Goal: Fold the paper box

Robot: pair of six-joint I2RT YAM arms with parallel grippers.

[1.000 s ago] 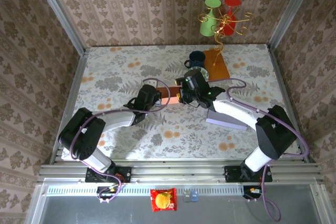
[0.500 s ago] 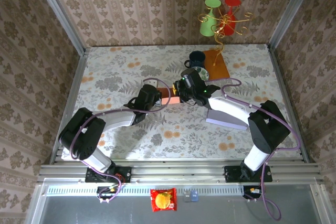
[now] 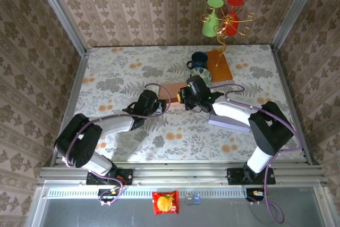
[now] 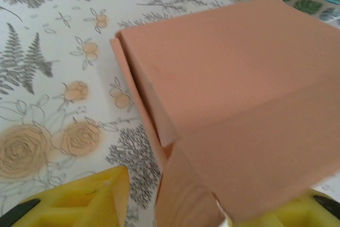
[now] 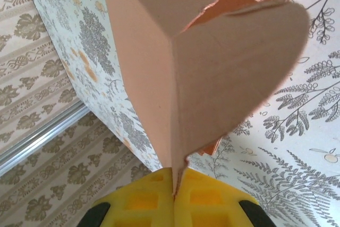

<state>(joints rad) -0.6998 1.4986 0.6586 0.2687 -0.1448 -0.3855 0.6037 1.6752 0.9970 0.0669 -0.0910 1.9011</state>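
Note:
The paper box [image 3: 171, 90] is a salmon-pink card box, partly folded, lying mid-table between my two grippers. In the left wrist view the box [image 4: 239, 94] takes up the right side, with a loose flap hanging at its near corner. My left gripper [image 4: 180, 208] is open; its yellow fingers [image 4: 79, 200] stand either side of that corner, and table shows between the left finger and the card. My right gripper [image 5: 174, 187] is shut on the edge of a rounded flap of the box [image 5: 212, 67]. From above, the left gripper [image 3: 159, 104] is at the box's near-left and the right gripper [image 3: 184, 95] at its right end.
A patterned bowl [image 3: 201, 74] and a dark blue mug [image 3: 199, 58] stand just behind the box, next to an orange board [image 3: 219, 66]. A gold stand with a green and a red cup [image 3: 226, 17] is at the back. A lavender sheet [image 3: 228, 120] lies under the right arm.
My right gripper has shut on the box's flap. My left gripper has opened and let go of the box, pulling back a little toward the near side.

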